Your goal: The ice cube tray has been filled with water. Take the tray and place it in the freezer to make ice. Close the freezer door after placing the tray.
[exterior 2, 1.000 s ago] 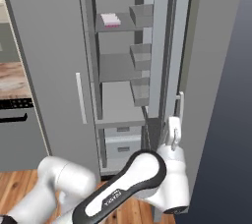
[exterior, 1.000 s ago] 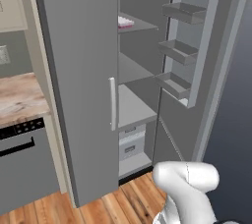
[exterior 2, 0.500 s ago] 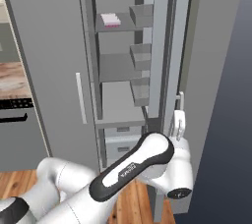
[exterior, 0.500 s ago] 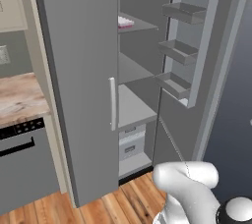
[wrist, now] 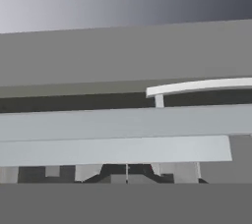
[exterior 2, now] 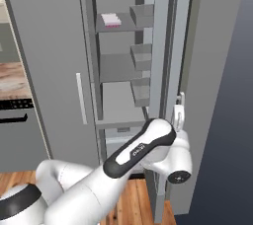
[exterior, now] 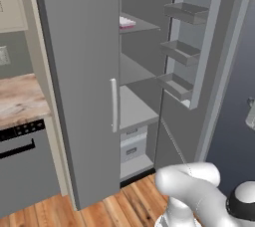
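Left base view: pale pink ice cube tray (exterior: 127, 22) flat on upper freezer shelf (exterior: 142, 25).

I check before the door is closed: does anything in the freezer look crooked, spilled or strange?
Nothing stands out. The ice cube tray lies flat on the top shelf, with no visible spill. The freezer door stands open, and the gripper is beside it.

The white arm rose from the base, bent at a dark elbow joint and reached forward and to the right at about mid height. Its gripper (exterior 2: 179, 108) stood upright above the wrist — fingers pressed together, tips (wrist: 126, 171) meeting, nothing between them.
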You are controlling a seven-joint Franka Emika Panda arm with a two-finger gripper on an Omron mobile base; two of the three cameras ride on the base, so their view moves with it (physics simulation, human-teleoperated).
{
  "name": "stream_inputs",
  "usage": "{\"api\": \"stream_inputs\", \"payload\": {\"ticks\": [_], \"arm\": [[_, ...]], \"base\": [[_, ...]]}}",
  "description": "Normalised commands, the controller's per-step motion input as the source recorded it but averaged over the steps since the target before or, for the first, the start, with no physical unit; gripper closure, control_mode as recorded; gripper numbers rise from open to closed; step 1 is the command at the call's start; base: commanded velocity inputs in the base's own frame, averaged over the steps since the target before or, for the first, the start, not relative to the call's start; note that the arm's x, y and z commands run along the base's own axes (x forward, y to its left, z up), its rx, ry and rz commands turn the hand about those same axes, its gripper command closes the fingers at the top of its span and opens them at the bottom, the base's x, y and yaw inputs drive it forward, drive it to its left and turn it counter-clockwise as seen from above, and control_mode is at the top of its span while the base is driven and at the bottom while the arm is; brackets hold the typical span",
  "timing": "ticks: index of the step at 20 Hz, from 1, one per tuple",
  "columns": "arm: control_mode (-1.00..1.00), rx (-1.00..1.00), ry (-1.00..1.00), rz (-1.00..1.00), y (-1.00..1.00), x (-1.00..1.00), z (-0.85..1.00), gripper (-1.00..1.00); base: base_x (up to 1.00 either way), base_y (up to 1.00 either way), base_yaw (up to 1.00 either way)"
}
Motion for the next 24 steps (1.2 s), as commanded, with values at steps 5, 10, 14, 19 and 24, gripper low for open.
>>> {"api": "stream_inputs", "payload": {"ticks": [5,10,14,19,24], "arm": [[-1.0,0.02,0.0,0.13,-0.36,0.39,-0.3,1.0],[-1.0,0.0,0.0,0.13,-0.21,0.43,-0.2,1.0],[-1.0,0.0,0.02,0.1,-0.08,0.36,-0.12,1.0],[-1.0,0.0,0.0,0.05,-0.06,0.34,-0.06,1.0],[-1.0,0.0,0.0,0.02,-0.01,0.27,-0.07,1.0]], "base": [[0.0,0.0,0.0],[0.0,0.0,0.0],[0.0,0.0,0.0],[0.0,0.0,0.0],[0.0,0.0,0.0]]}}
